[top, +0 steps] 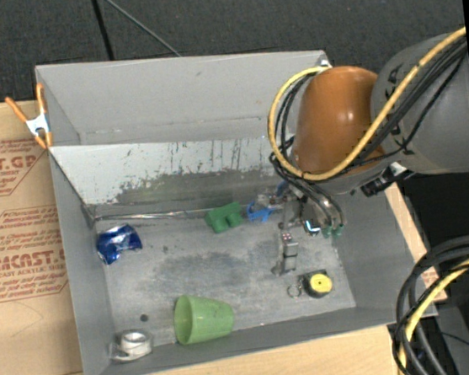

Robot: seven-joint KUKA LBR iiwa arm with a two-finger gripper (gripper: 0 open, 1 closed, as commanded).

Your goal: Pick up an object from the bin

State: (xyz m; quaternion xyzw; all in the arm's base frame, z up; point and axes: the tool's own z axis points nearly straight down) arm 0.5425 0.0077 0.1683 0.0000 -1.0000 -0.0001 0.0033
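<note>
My gripper (285, 265) hangs over the bin floor right of centre, its fingers drawn together and shut on nothing. A small yellow round thing (318, 283) lies just to its lower right, apart from it. A small blue piece (259, 214) and a green block (224, 218) lie a little beyond it to the upper left, near the back wall.
A light green cup (201, 318) lies on its side at the front. A silver crumpled thing (131, 345) sits in the front left corner, and a blue crumpled wrapper (118, 243) lies at the left wall. The arm with its orange cover and cables hangs over the bin's right side.
</note>
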